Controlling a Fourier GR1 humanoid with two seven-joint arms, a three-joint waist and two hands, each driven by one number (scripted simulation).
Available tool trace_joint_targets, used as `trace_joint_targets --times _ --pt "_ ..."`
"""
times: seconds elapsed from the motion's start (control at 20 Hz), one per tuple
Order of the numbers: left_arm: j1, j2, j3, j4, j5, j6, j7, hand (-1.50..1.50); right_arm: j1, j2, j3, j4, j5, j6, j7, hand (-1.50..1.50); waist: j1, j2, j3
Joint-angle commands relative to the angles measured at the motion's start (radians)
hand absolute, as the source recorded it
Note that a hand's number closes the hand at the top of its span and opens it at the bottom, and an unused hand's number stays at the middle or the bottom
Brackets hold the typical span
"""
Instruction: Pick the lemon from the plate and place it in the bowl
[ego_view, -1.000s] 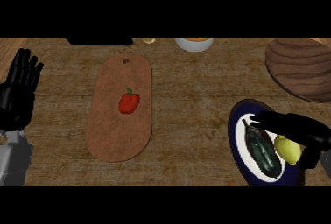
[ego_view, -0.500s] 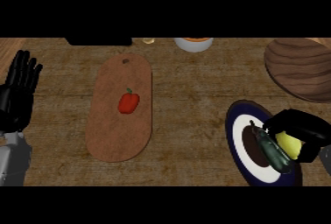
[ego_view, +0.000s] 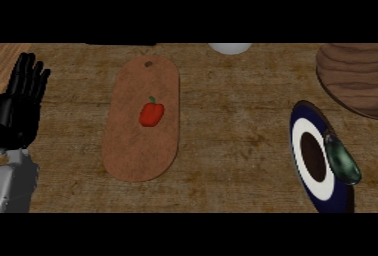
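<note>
The plate, dark blue at the rim with a white ring and a brown middle, lies at the right edge of the head view. A dark green, elongated vegetable rests along its right side. No lemon shows on the plate or anywhere else. The brown wooden bowl sits at the top right, partly cut off by the view's edge. My left hand rests open at the far left, fingers straight and pointing up. My right hand is out of view.
A long wooden cutting board lies left of centre with a small red pepper on it. A white cup stands at the back edge of the counter.
My right hand, which was curled round the lemon over the plate, has left the view together with the lemon. The left hand has not moved.
</note>
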Motion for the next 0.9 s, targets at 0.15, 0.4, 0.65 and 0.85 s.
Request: trace_joint_targets --times 0.15,0.4,0.65,0.85 --pt "-0.018 -0.001 0.000 -0.011 0.011 -0.005 0.004 0.00 -0.053 -0.176 -0.130 0.187 -0.036 -0.015 -0.001 1.50 0.033 0.010 0.009" --pt "-0.016 -0.018 -0.013 -0.009 0.011 -0.004 -0.001 0.00 -0.106 -0.225 -0.209 0.261 -0.088 -0.032 -0.020 1.50 0.042 0.006 0.010" --pt "-0.014 -0.013 -0.021 0.002 0.004 -0.014 -0.002 0.00 -0.164 -0.275 -0.258 0.301 -0.151 0.037 -0.123 1.50 0.043 -0.002 0.008" --pt "-0.034 -0.015 -0.024 0.011 -0.002 -0.004 0.008 0.00 -0.218 -0.294 -0.291 0.312 -0.206 0.069 -0.190 1.50 0.036 -0.008 0.006"
